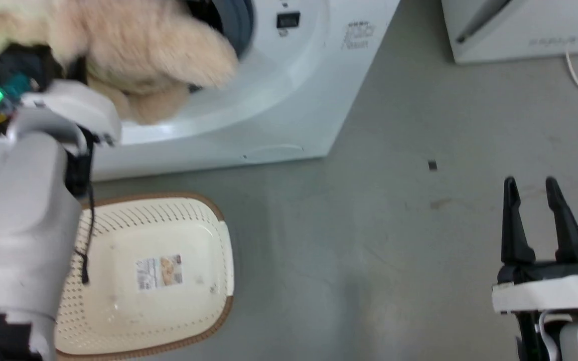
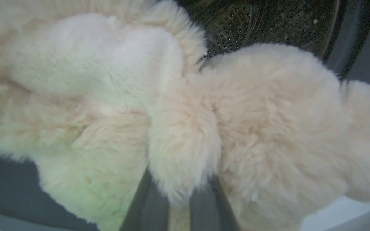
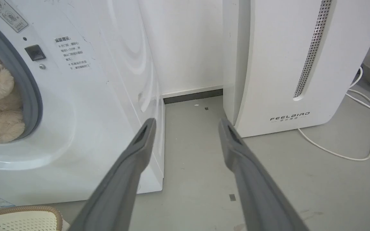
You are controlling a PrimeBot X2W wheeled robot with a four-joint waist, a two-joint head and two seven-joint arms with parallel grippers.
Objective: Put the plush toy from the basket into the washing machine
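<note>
Left pincer (image 2: 181,192) clamped on a tuft of the toy (image 1: 133,45), fur bunched between its two fingers. Toy held at the washer (image 1: 289,100) mouth, partly past the grey gasket (image 3: 34,96). Perforated steel drum (image 2: 268,22) shows behind it. Basket (image 1: 133,225) sits on the floor (image 1: 369,250) in front of the washer, sticker (image 1: 158,272) on its bottom. Right pincer (image 1: 530,200) wide, holding nothing, above the floor and well apart from the toy. White FEELBIRD appliance (image 3: 284,64) stands beside the washer.
</note>
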